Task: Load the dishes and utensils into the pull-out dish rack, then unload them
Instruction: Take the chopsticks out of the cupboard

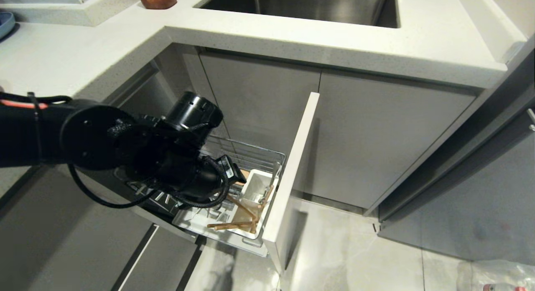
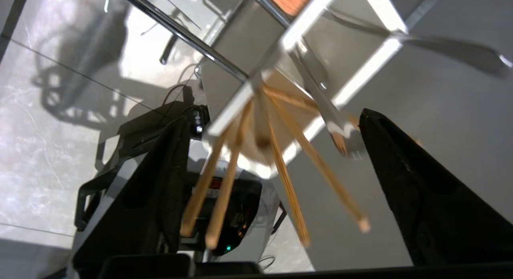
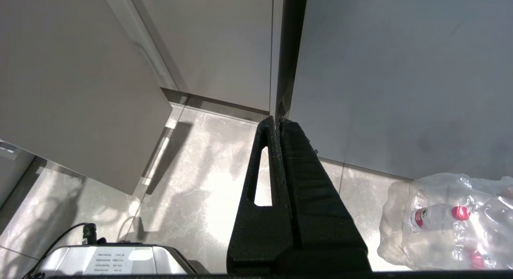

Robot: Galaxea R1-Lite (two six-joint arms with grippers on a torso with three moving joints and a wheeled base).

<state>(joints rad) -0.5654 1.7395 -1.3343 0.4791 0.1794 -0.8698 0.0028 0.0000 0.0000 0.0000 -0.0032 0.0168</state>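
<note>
The left hand (image 2: 272, 130) hangs over the pulled-out chrome wire dish rack (image 1: 250, 157), its black fingers (image 2: 400, 166) spread wide and gripping nothing. Between them lean thin light-brown wooden chopsticks (image 2: 280, 166) (four sticks show in the wrist view), standing in the white plastic utensil caddy (image 1: 257, 186) beside a slim grey metal spoon (image 2: 320, 98). The right hand (image 3: 279, 120) hangs pressed shut over the floor.

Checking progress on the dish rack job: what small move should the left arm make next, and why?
Probably close the left gripper on the chopsticks in the white utensil caddy: its fingers stand apart, gripping nothing, and the chopsticks already lean out of the caddy.
</note>
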